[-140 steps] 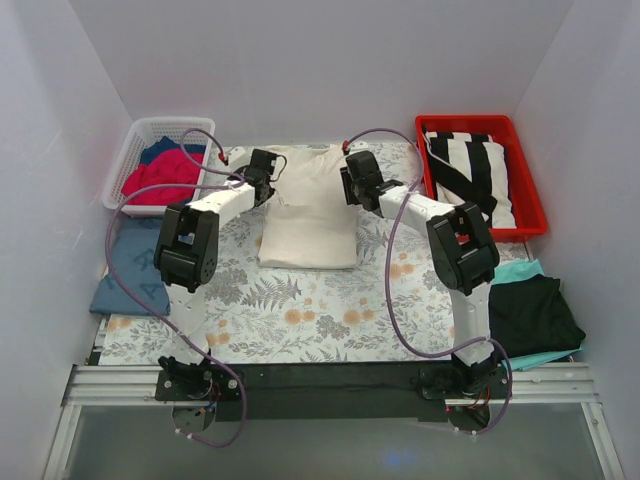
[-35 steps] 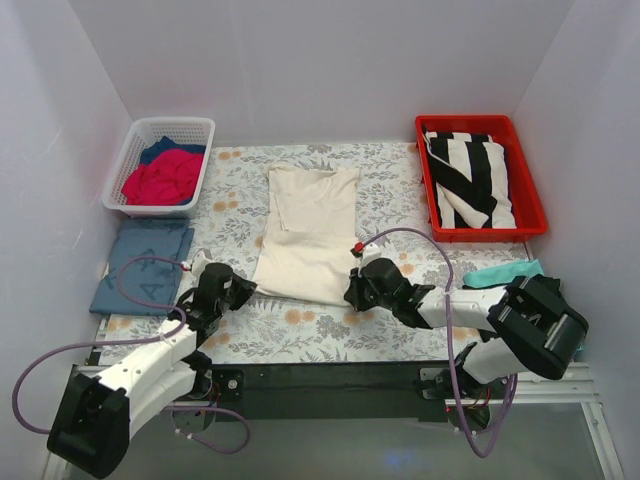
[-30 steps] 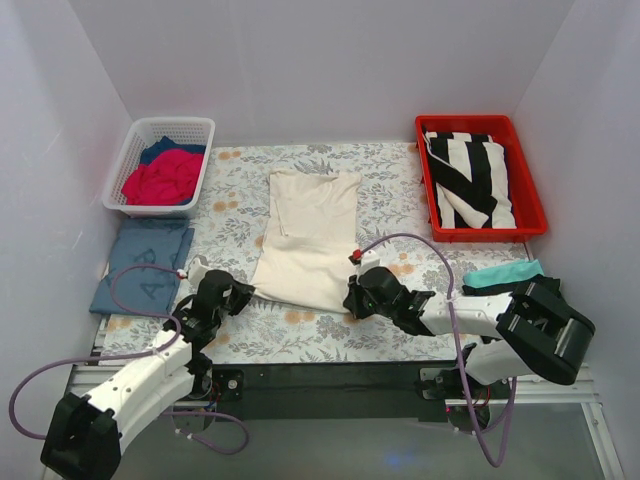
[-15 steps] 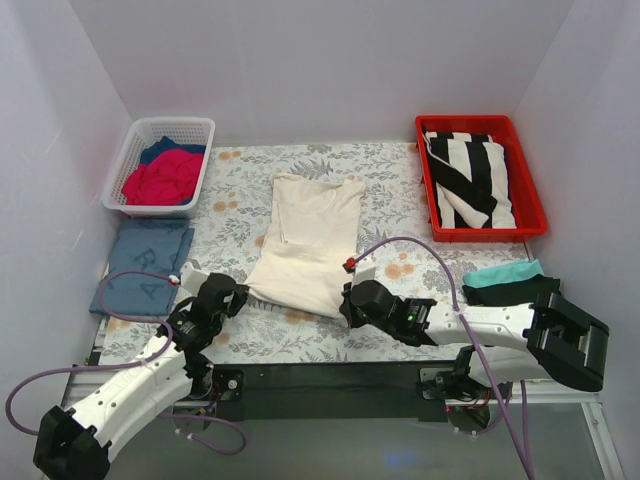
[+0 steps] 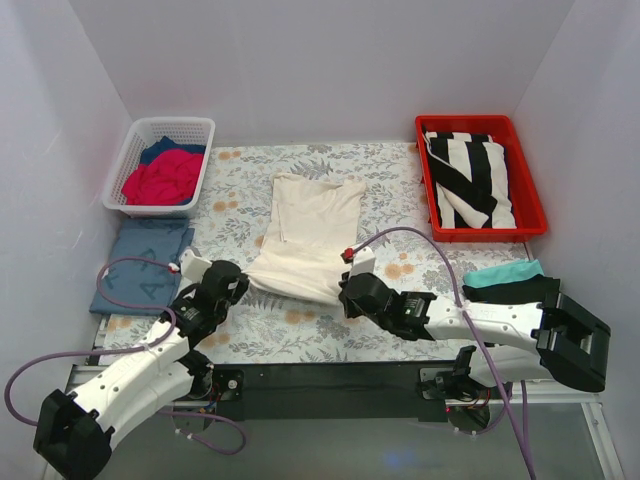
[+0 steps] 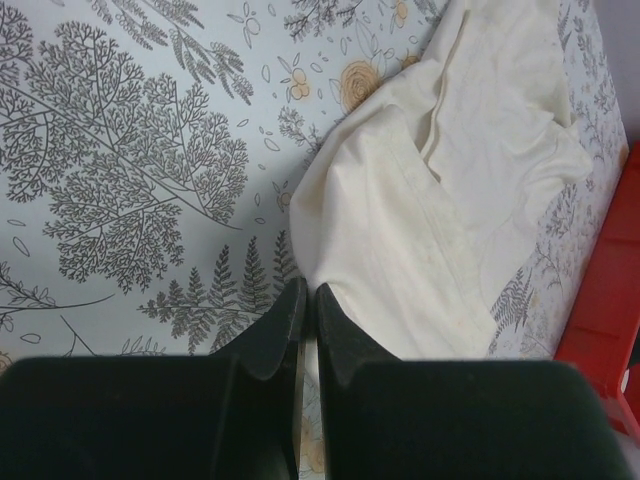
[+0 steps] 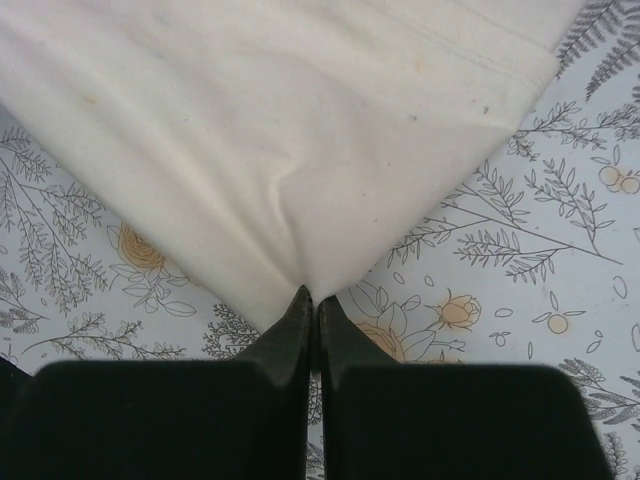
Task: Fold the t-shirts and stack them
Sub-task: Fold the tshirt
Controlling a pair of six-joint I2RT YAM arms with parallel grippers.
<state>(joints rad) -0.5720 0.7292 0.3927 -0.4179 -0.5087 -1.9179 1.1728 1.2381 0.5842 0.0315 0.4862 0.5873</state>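
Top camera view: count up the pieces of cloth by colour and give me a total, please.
cream t-shirt: 1
red cloth: 1
navy cloth: 1
slate-blue folded cloth: 1
black-and-white striped cloth: 1
teal cloth: 1
black cloth: 1
Total: 7

Evidently a robotics lab cell: plain white walls boxing in a desk, cabled robot arms bolted to an aluminium frame at the near edge, basket far left, tray far right.
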